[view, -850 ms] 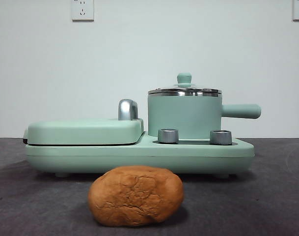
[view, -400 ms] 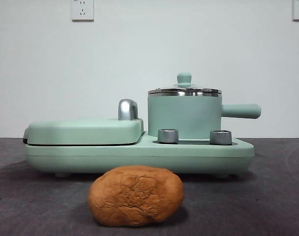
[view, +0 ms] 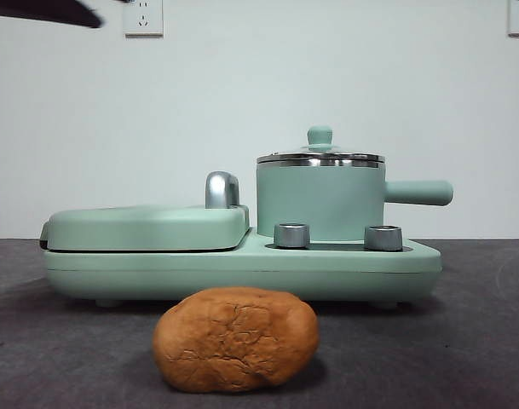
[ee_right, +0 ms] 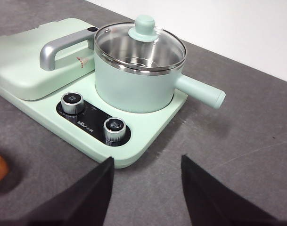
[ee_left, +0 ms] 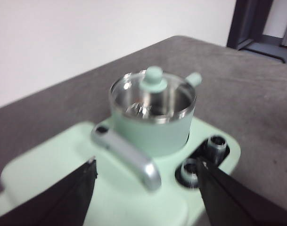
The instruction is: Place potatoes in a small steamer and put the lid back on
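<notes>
Newly entered at the front view's top corner: dark arm tip. Left claw (ee_left: 145,181) part open, empty, above clear glass lid (ee_right: 140,46) seated on mint-green steamer pot (view: 320,202). Right claw (ee_right: 147,176) open, empty, waiting. Cracked orange-brown bread roll (view: 235,338) on dark desk (view: 464,341), untouched. Recommended: centre on knob before closing.

Access from above to the small steamer (view: 320,203) is barred by the lid (view: 320,156) seated on its rim, with the side handle (view: 418,192) projecting to one side and the griddle cover (view: 147,227) with its steel handle (view: 222,189) just beside it on the other, while the bread roll (view: 235,338) lies alone on open table (view: 464,341) before the appliance.
</notes>
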### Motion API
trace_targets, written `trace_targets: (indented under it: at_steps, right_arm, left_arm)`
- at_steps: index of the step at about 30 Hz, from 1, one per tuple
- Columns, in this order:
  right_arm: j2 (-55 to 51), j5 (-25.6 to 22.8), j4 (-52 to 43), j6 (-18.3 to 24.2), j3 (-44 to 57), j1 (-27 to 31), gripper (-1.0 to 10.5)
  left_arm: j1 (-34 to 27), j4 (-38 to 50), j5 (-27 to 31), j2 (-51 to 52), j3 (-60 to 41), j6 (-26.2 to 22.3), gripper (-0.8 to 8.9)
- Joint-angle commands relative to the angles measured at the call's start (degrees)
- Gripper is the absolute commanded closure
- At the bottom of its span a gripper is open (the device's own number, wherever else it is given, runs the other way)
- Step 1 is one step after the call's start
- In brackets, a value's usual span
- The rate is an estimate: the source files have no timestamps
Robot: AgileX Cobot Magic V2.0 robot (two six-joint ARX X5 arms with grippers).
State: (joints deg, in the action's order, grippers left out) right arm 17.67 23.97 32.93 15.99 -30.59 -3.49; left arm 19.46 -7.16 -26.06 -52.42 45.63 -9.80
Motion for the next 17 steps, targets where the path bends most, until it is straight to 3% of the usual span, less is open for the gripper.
trace_targets:
  at_steps: [1,17]
  right_arm:
    - [0.24,-0.02,-0.33,-2.14,-0.66,-0.20,7.2]
    - [0.24,-0.24,-0.33,-5.09,-0.66,-0.20,7.2]
  left_arm:
    - [2.43,4.44,1.09,-5.62,3.98,-0.02,4.75]
    - [12.68,7.26,2.49,-36.11,27.34,-1.14,4.74]
